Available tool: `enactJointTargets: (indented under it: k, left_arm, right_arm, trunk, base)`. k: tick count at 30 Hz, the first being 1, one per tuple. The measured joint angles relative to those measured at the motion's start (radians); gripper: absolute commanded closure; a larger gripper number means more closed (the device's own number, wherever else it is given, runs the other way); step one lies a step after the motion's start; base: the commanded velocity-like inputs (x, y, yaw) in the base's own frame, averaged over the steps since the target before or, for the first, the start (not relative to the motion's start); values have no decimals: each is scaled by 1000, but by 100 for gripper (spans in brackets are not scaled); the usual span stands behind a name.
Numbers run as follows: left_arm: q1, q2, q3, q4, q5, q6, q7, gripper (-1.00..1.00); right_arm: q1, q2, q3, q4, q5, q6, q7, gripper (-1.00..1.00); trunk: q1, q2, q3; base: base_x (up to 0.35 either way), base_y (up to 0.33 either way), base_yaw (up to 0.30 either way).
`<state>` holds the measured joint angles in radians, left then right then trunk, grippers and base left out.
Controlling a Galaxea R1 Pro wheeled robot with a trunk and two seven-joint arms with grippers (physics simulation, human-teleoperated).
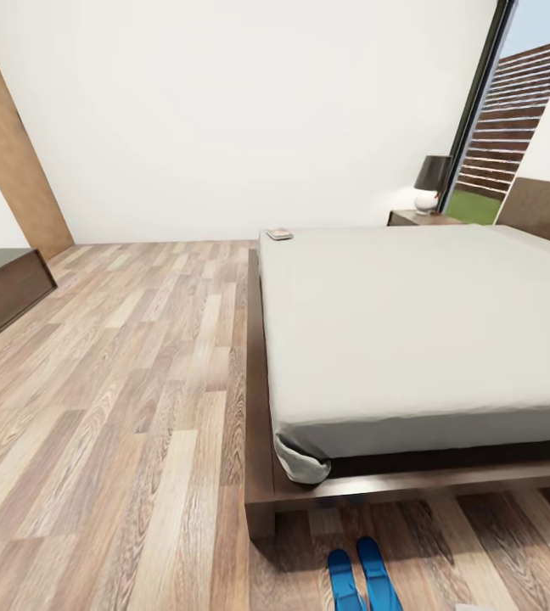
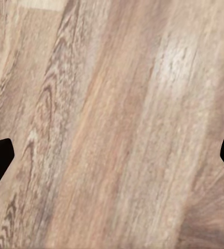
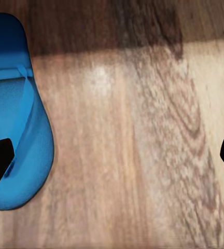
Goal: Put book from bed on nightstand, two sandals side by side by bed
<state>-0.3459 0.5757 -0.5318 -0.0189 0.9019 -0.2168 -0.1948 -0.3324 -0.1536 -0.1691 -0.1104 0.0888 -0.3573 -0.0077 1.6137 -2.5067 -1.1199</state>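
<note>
The bed (image 1: 262, 475) has a dark brown frame and a pale mattress, and takes up the right of the head view. The book (image 1: 279, 233) lies flat on the mattress's far corner. Beyond the bed, by the headboard, stands the nightstand (image 1: 415, 219) with a lamp on it. Two blue sandals (image 1: 343, 581) (image 1: 378, 575) lie side by side on the floor just off the frame's near edge. My right gripper (image 3: 112, 161) is open above the floor, and one sandal (image 3: 16, 119) lies under one of its fingers. My left gripper (image 2: 112, 161) hangs open over bare planks.
A long dark console (image 1: 3, 288) stands against the left wall. A black-shaded lamp (image 1: 432, 182) tops the nightstand, beside a tall window (image 1: 513, 127). Wood-plank floor (image 1: 122, 382) stretches wide to the left of the bed.
</note>
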Motion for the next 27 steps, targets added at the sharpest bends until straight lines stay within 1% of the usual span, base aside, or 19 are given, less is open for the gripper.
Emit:
enactJointTargets:
  k: [1, 2, 5, 6, 8, 9, 11, 14, 18, 23, 27]
  left_arm:
    - [1, -6, 0, 0, 0, 0, 8, -100]
    - [1, -6, 0, 0, 0, 0, 9, -100]
    - [13, -17, 0, 0, 0, -8, 25, -100]
    - [13, -17, 0, 0, 0, -8, 25, -100]
    - [26, -21, -1, -1, 0, -18, 32, -100]
    - [26, -21, -1, -1, 0, -18, 32, -100]
    - [36, -23, -1, -1, 0, -26, 36, -100]
    - [40, -25, -2, -1, 0, -29, 38, -100]
    - [49, -27, -7, -2, -1, -37, 41, -100]
    - [52, -28, -13, -2, -2, -41, 41, -100]
    - [55, -29, -28, -1, -2, -51, 42, -100]
  right_arm:
    - [0, -6, -1, 3, 0, 0, 0, -100]
    - [0, -6, 0, 4, 0, 0, 0, -100]
    - [5, -30, -2, 12, -4, 0, -1, -100]
    - [5, -31, -1, 12, -4, 0, -1, -100]
    - [8, -43, -3, 18, -15, 0, -1, -100]
    - [8, -43, -3, 18, -15, 0, -1, -100]
    - [9, -52, -4, 24, -33, 0, -1, -100]
    - [10, -56, -4, 28, -43, 0, -1, -100]
    - [13, -65, -6, 37, -72, -1, 0, -100]
    - [17, -68, -5, 40, -82, -1, 0, -100]
    - [20, -70, -5, 42, -89, -1, 1, -100]
  trunk:
    - [0, 0, 4]
    - [-1, 0, 8]
    - [-2, 1, 19]
    - [-3, 1, 23]
    - [-4, 2, 31]
    - [-4, 2, 35]
    - [-5, 3, 43]
    - [-6, 3, 54]
    - [-8, 4, 70]
    - [-10, 5, 89]
    - [-12, 6, 105]
  base:
    - [0, 0, 0]
    - [0, 0, 0]
    - [0, 0, 0]
    - [0, 0, 0]
    - [0, 0, 0]
    - [0, 0, 0]
    - [0, 0, 0]
    - [0, 0, 0]
    - [0, 0, 0]
    - [0, 0, 0]
    - [0, 0, 0]
